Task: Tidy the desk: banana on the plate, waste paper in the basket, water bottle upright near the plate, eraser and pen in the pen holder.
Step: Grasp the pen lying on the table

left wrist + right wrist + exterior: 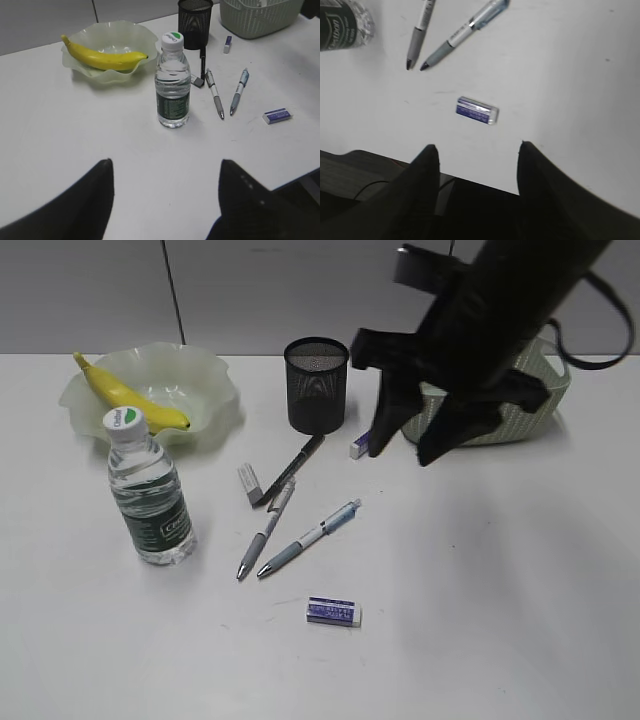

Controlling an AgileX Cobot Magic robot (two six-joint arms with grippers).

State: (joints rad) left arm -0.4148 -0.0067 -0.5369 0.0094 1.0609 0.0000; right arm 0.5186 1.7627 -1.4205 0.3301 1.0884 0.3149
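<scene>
A yellow banana [130, 400] lies on the pale green plate [215, 370] at the back left. The water bottle [150, 490] stands upright in front of the plate. A black mesh pen holder [316, 385] stands at the back middle. Three pens lie in front of it: a black one [292, 468], a silver one [264, 530] and a blue-tipped one [310, 537]. A blue-and-white eraser [333, 612] lies nearer the front, and it also shows in the right wrist view [477, 110]. My right gripper [400, 445] is open and empty, in the air before the basket [535, 390]. My left gripper [165, 165] is open and empty over bare table. A bit of white waste paper shows in the basket.
A second small eraser [358, 446] lies right of the pen holder. A grey block [249, 483] lies by the black pen. The right arm hides much of the basket. The table's front edge shows in the right wrist view [470, 180].
</scene>
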